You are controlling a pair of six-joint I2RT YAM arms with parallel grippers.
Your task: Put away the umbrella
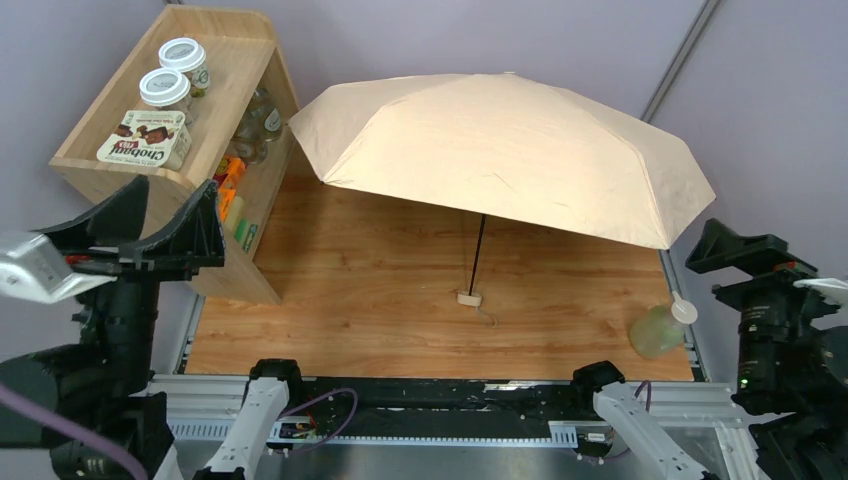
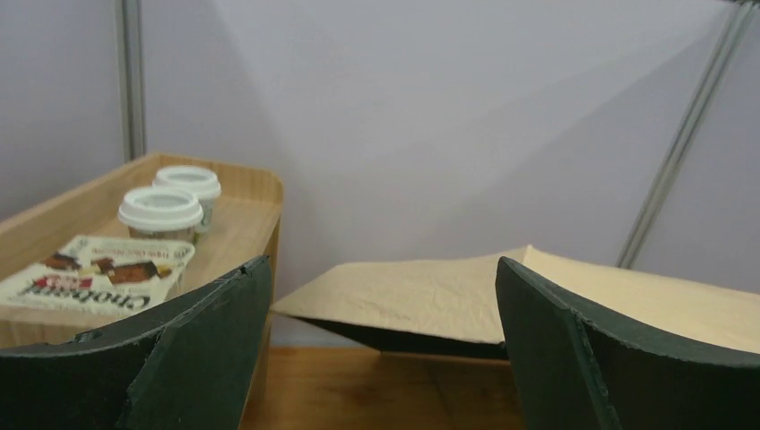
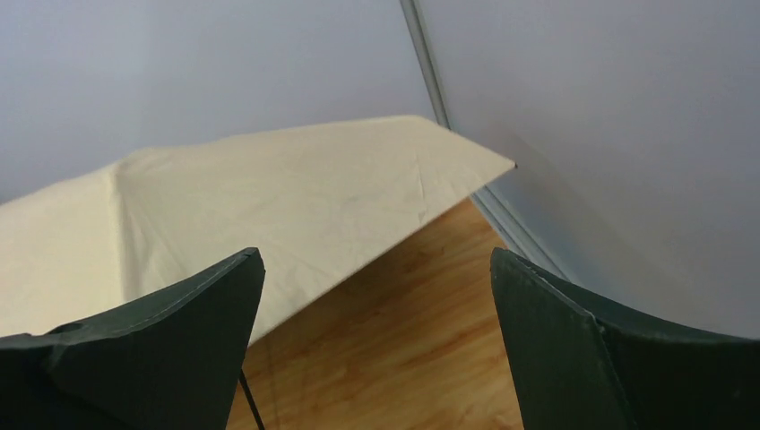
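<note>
- The umbrella (image 1: 500,150) stands open on the wooden bench (image 1: 350,300). Its cream handle (image 1: 469,298) rests mid-bench, and the thin black shaft (image 1: 478,250) leans up into a peach canopy that covers the far half.
- Risk: the canopy's left edge sits just beside the wooden shelf unit (image 1: 255,45). A careless sweep while folding could catch the shelf or disturb the white-lidded jars (image 1: 165,88) on top.
- Risk: a pale green bottle (image 1: 658,330) lies near the bench's right edge, in front of the canopy rim. Dragging the umbrella that way would likely roll it off.
- Risk: propped on its handle and the canopy's far rim and light for its size, the umbrella will probably tip or skate if pushed on one side. The slim shaft gives little to pinch.
- The left claw (image 2: 381,269) hovers high at the left, level with the shelf top, jaws spread wide and holding nothing.
- The right claw (image 3: 376,255) hangs high at the right, beyond the canopy's rim. It is equally wide and empty, well apart from the umbrella.
</note>
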